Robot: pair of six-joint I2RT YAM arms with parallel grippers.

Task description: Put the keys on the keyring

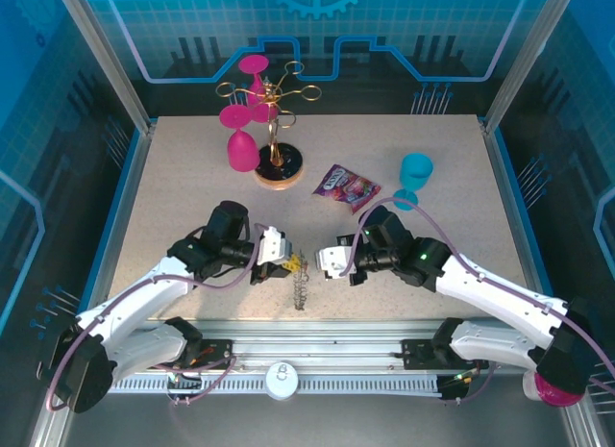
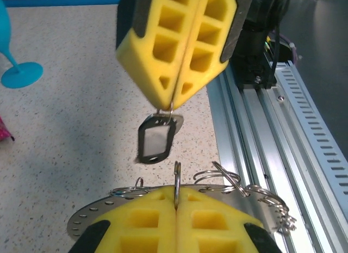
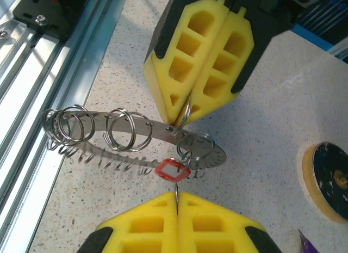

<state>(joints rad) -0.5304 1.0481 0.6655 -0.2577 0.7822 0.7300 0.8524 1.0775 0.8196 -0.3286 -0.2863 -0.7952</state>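
Observation:
The keyring (image 3: 136, 128) is a flat grey ring fringed with wire loops, held edge-up well above the table near its front edge (image 1: 301, 285). My left gripper (image 2: 176, 194) is shut on one upright loop of the keyring (image 2: 176, 177); in the right wrist view the left gripper (image 3: 183, 112) pinches that loop from above. The key (image 3: 173, 170), a small red-framed head on a thin wire ring, hangs against the keyring's rim. My right gripper (image 3: 176, 197) is shut on that wire ring. Both grippers (image 1: 288, 260) (image 1: 324, 260) face each other with a gap between their tips.
A glass stand with a gold-and-black base (image 1: 279, 166) carries pink glasses (image 1: 241, 149) at the back. A teal glass (image 1: 415, 173) and a snack packet (image 1: 348, 187) lie behind the right arm. The aluminium rail (image 1: 317, 336) runs along the near edge.

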